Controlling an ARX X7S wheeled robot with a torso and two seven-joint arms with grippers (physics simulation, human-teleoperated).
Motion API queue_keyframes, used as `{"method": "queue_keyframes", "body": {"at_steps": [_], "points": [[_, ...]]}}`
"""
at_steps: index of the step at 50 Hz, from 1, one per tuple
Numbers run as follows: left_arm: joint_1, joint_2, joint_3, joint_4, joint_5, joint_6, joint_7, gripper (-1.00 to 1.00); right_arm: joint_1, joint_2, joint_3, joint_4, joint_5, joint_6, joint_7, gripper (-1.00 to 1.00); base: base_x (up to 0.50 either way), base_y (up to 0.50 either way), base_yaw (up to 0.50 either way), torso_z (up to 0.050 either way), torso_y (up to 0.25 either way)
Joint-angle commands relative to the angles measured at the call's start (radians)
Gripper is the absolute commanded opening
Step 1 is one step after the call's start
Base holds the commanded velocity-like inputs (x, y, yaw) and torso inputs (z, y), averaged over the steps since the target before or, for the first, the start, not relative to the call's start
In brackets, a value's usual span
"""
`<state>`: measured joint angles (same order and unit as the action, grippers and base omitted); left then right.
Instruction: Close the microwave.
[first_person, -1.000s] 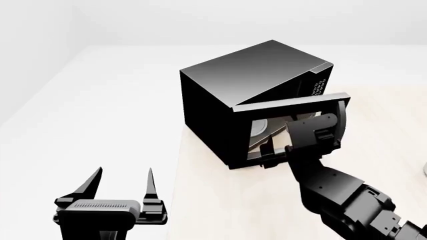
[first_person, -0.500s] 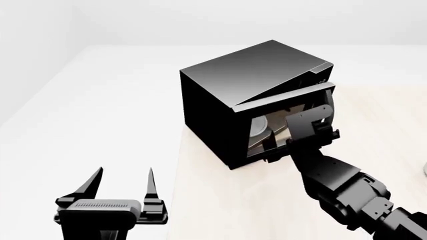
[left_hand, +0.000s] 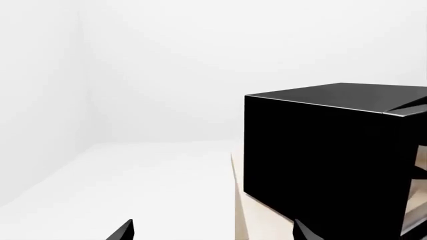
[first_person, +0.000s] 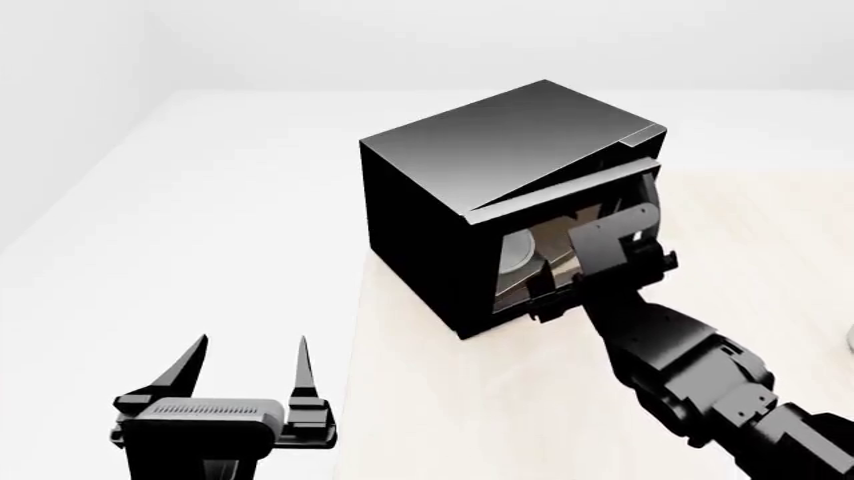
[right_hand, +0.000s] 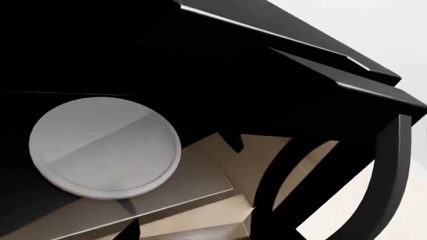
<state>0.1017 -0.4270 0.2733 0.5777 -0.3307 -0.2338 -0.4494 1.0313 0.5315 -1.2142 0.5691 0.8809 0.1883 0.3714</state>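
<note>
Legible text: none in any view.
Microwave (first_person: 494, 190) casing: plain glossy black, no brand or label readable.
Microwave button panel: hidden behind the nearly shut door; markings cannot be read.
White plate (right_hand: 105, 147) inside: unmarked.

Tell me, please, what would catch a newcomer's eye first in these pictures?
First the microwave, a large glossy black box at the far left corner of the pale table, its door ajar. Next the right gripper, pressed up against that door from the front. Through the window, the right wrist view shows a white round plate inside, while the left gripper hangs open, well off to the left.
</note>
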Motion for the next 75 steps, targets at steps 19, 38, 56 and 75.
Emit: {"method": "queue_keyframes", "body": {"at_steps": [19, 38, 56, 75], "points": [[-0.003, -0.004, 0.005, -0.002, -0.007, -0.001, -0.005, 1.0, 0.059, -0.03, -0.023, 0.044, -0.046, 0.009, -0.05, 1.0, 0.0, 0.0, 0.0, 0.0, 0.0], [-0.006, -0.006, 0.007, -0.006, -0.009, 0.0, -0.008, 1.0, 0.096, -0.05, -0.034, 0.083, -0.066, -0.008, -0.133, 1.0, 0.0, 0.0, 0.0, 0.0, 0.0], [-0.009, -0.008, 0.011, -0.015, -0.009, 0.006, -0.008, 1.0, 0.105, -0.078, -0.04, 0.183, -0.086, -0.074, -0.256, 1.0, 0.0, 0.0, 0.0, 0.0, 0.001], [-0.009, -0.012, 0.013, -0.004, -0.015, 0.0, -0.015, 1.0, 0.108, -0.066, -0.042, 0.181, -0.098, -0.111, -0.307, 1.0, 0.0, 0.0, 0.0, 0.0, 0.001]]}}
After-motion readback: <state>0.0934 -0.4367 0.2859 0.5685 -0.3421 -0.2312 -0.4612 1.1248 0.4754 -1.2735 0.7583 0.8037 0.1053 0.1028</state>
